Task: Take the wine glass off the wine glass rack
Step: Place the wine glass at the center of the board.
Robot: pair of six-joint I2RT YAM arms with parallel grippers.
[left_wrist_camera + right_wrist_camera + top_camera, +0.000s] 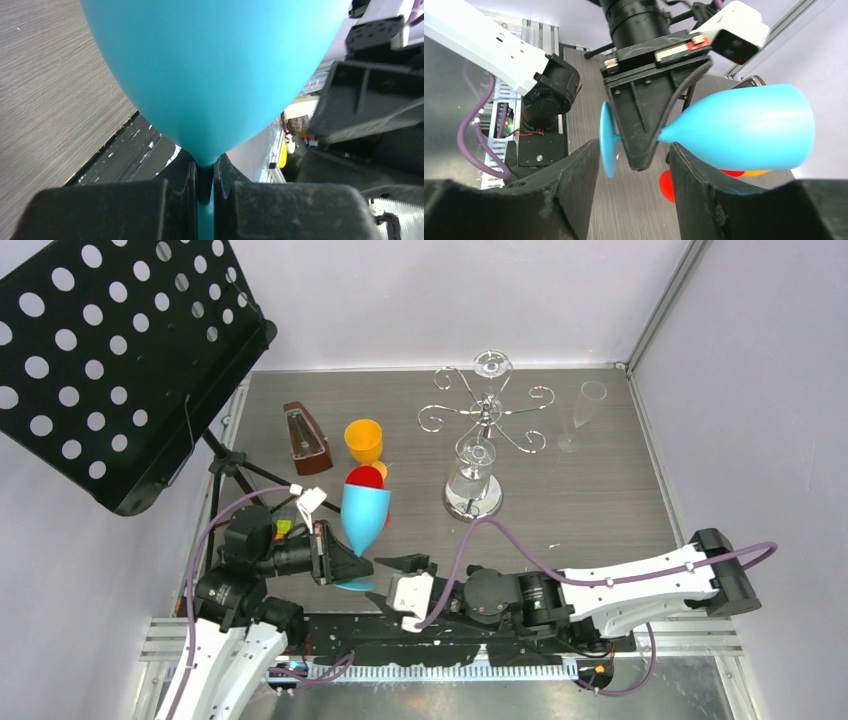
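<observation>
A blue wine glass (364, 512) hangs tilted near the table's front edge, off the wine glass rack (487, 416). My left gripper (204, 180) is shut on its thin stem, just under the bowl (215, 65). The right wrist view shows the bowl (749, 127) on the right and the round foot (608, 140) on the left. My right gripper (635, 146) stands open around the stem area, and its fingers (574, 175) are not touching the glass. From above, the right gripper (385, 575) sits just right of the foot. The chrome rack stands at the back centre.
An orange cup (364, 438) and a red cup (365, 477) stand right behind the blue glass. A brown metronome (306, 438) is to their left. A black music stand (110, 350) overhangs the left side. A clear flute (585, 415) stands right of the rack.
</observation>
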